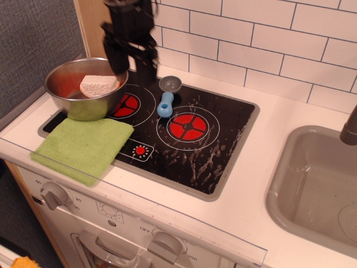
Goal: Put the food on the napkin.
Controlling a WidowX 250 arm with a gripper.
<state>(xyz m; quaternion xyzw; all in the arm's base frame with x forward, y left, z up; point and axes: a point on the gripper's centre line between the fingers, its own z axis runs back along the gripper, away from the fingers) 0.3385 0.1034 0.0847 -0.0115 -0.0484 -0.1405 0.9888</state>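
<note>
The food (99,85), a whitish bumpy wedge with an orange edge, lies inside the steel bowl (71,104) at the left of the stove. The napkin (83,146), a light green folded cloth, lies flat just in front of the bowl, over the stove's front left corner. My black gripper (130,67) hangs open and empty above the bowl's right rim, its two fingers pointing down, slightly blurred. It touches neither the food nor the napkin.
A blue-handled grey scoop (167,95) lies on the black stovetop (212,145) between the two red burners. White tiled wall runs behind. A grey sink (318,190) sits at the right. A wooden panel (95,28) stands behind the bowl.
</note>
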